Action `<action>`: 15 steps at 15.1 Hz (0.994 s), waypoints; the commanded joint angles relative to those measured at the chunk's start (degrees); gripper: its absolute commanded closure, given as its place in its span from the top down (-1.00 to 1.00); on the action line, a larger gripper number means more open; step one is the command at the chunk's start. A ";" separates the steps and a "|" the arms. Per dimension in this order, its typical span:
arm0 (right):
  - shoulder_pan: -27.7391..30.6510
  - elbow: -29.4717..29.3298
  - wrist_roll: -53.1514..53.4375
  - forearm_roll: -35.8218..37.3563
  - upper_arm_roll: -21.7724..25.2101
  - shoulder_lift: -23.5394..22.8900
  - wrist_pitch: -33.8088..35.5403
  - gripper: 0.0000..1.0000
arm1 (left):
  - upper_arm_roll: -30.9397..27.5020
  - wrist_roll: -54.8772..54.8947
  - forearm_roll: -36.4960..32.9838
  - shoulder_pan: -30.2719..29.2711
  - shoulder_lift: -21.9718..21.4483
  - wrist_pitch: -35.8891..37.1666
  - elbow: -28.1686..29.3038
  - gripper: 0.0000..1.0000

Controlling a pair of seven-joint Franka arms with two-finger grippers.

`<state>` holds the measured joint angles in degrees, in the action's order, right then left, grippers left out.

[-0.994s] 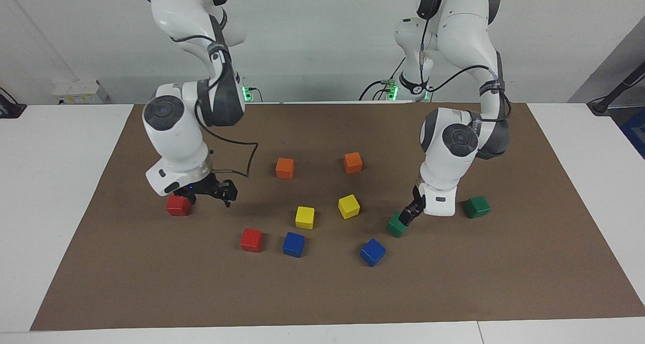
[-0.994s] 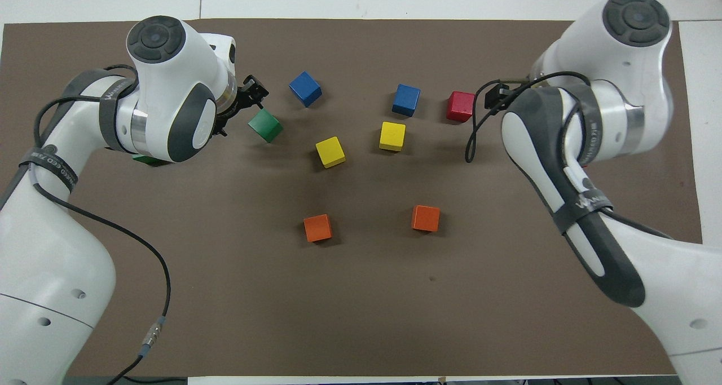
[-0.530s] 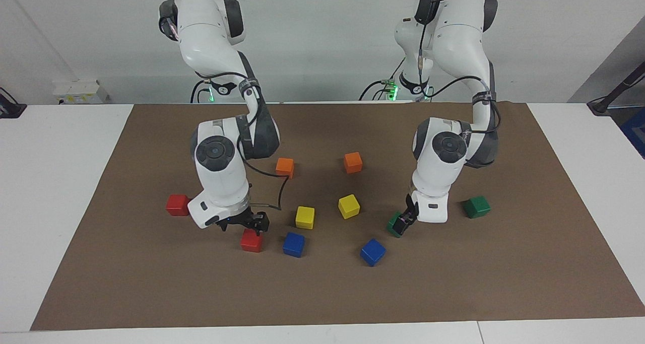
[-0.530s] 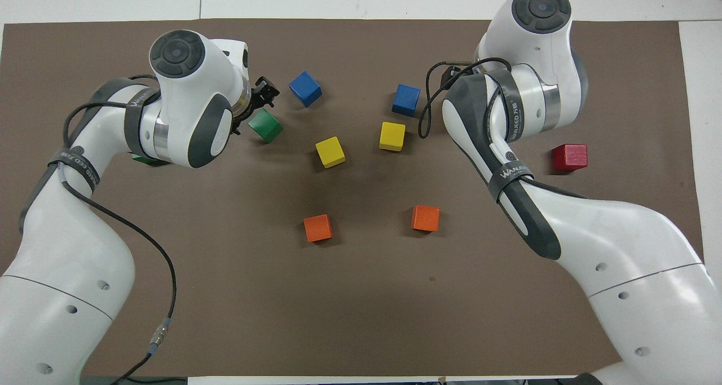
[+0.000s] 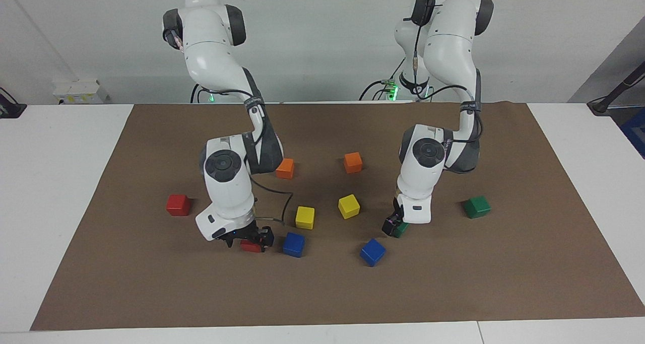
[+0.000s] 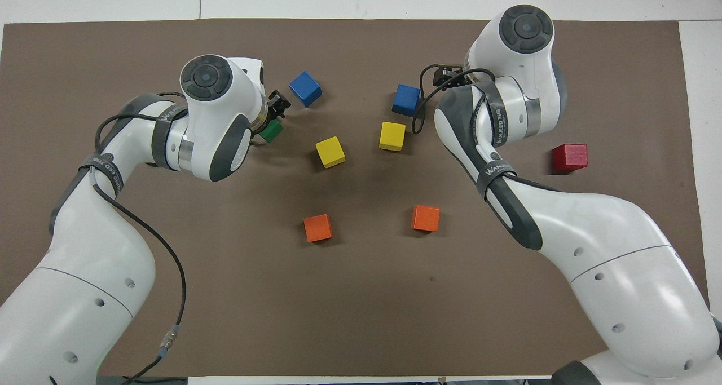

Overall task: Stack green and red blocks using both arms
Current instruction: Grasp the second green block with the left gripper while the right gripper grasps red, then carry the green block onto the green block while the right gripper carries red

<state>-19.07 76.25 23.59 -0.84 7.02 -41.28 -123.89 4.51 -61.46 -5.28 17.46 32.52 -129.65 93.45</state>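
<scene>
The right gripper [image 5: 250, 239] is lowered around a red block [image 5: 248, 246], fingers apart. The left gripper [image 5: 393, 226] is set at a green block [image 5: 401, 228]; its finger state cannot be told.

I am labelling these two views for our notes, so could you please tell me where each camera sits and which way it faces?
Facing view: high across the table, looking at the robots; both arms show whole, the right end effector down at a red block, the left end effector at a green block.
Overhead view: high above the robots' end, looking forward and steeply down; both arms enter from the bottom.
Shared: the brown mat, the coloured blocks and both arms, turned half a turn.
</scene>
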 commanded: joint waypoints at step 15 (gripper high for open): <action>3.41 11.52 -7.75 -0.48 -0.43 13.91 7.61 -1.00 | -0.82 56.21 1.24 -17.88 -21.27 15.40 13.51 -1.00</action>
<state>-18.82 80.86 19.95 -0.97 7.36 -35.01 -117.85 3.31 -16.55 -5.01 2.38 12.96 -113.46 103.52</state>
